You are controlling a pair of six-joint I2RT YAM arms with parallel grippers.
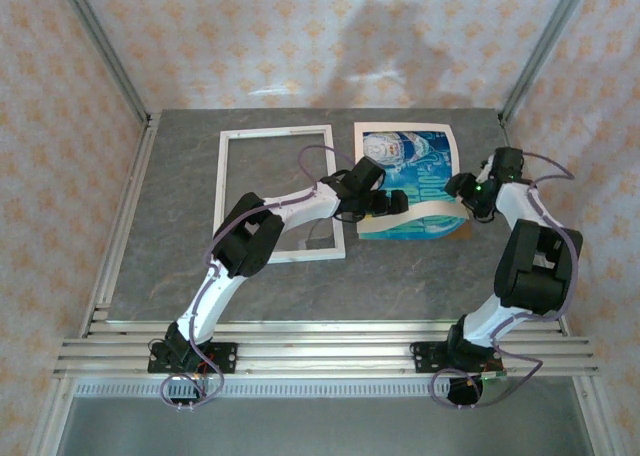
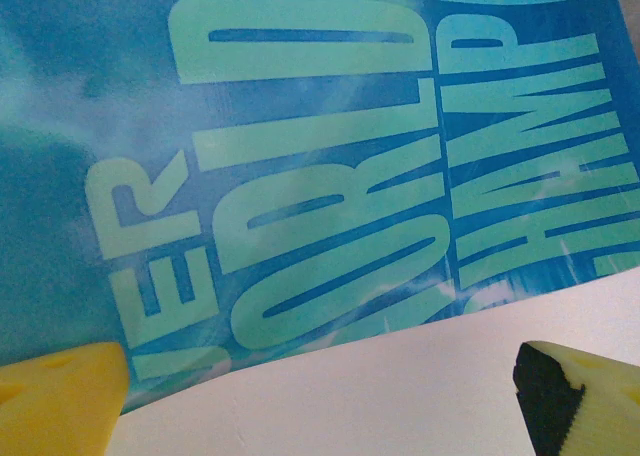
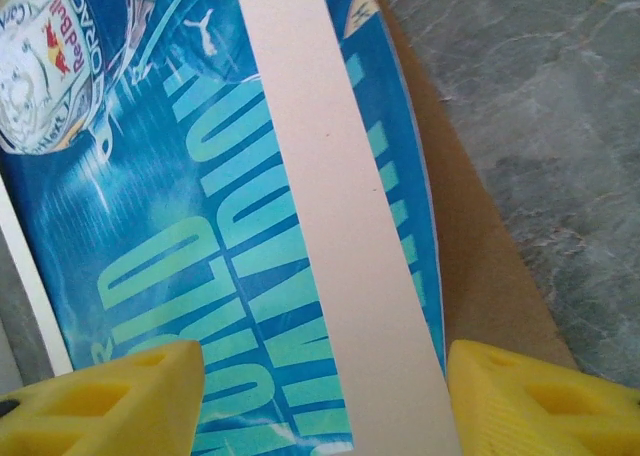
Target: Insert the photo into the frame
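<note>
The teal-blue photo (image 1: 405,166) lies at the table's back right, its helmeted figure (image 3: 45,71) and pale lettering (image 2: 300,176) facing up. A pale cream mat (image 1: 432,212) rests over it, its near strip bowed upward. The white frame (image 1: 222,191) lies to the left, apart from the photo. My left gripper (image 1: 393,202) hovers over the photo's near left part, open, with the mat's edge (image 2: 380,396) between its yellow fingers (image 2: 60,401). My right gripper (image 1: 467,190) is open at the photo's right side, straddling a mat strip (image 3: 340,206).
A brown backing board (image 3: 480,266) pokes out under the photo's right edge. Grey marbled tabletop (image 1: 400,276) surrounds everything. Metal posts and patterned walls enclose the sides and back. The left arm's forearm crosses over the frame's right side.
</note>
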